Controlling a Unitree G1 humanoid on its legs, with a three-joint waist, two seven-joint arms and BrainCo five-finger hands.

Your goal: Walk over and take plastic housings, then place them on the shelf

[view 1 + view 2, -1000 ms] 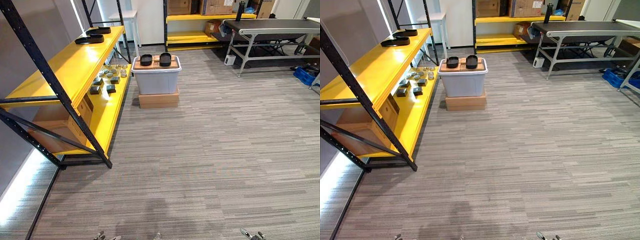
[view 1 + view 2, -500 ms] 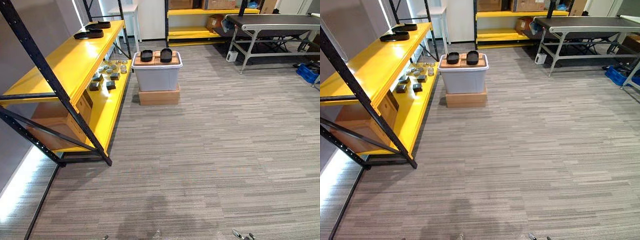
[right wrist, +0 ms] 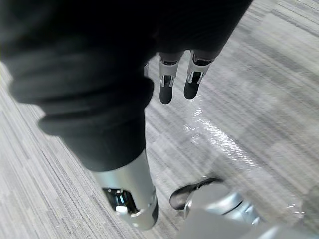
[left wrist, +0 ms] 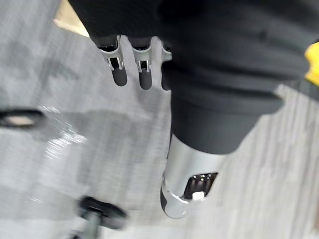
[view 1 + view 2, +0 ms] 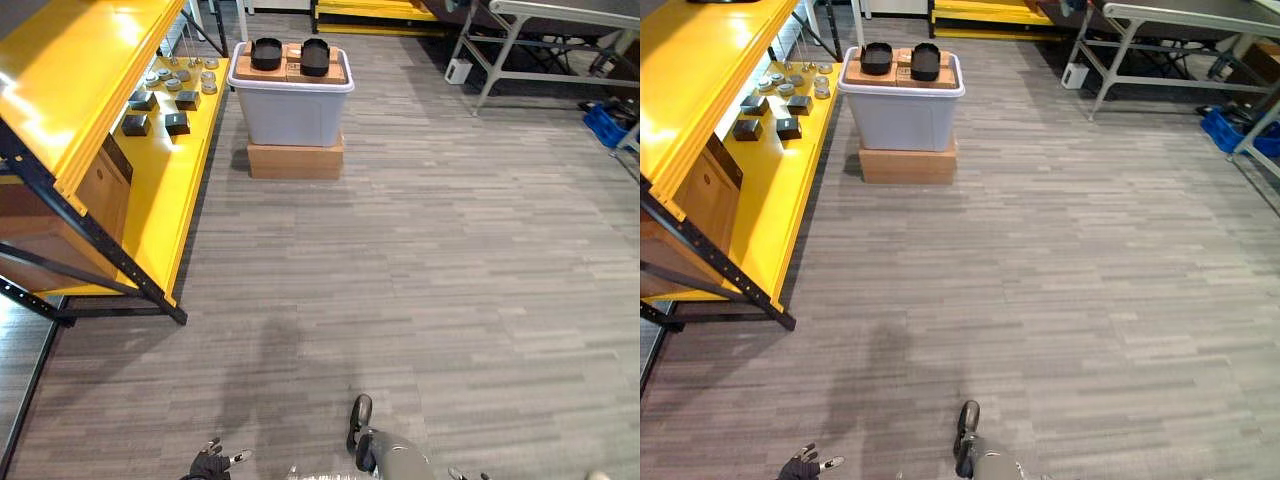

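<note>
I see two black plastic housings [image 5: 266, 53] side by side on the grey bin [image 5: 290, 115], far ahead, just right of the yellow shelf [image 5: 70, 70]; my left hand [image 4: 119, 67] and right hand [image 3: 166, 82] hang near, fingers relaxed and empty, well apart from them.

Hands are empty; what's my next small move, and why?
Probably a step forward, bearing slightly left: the two black plastic housings sit atop the grey bin well ahead across the carpet, out of reach, and the left hand and right hand hang open.
</note>
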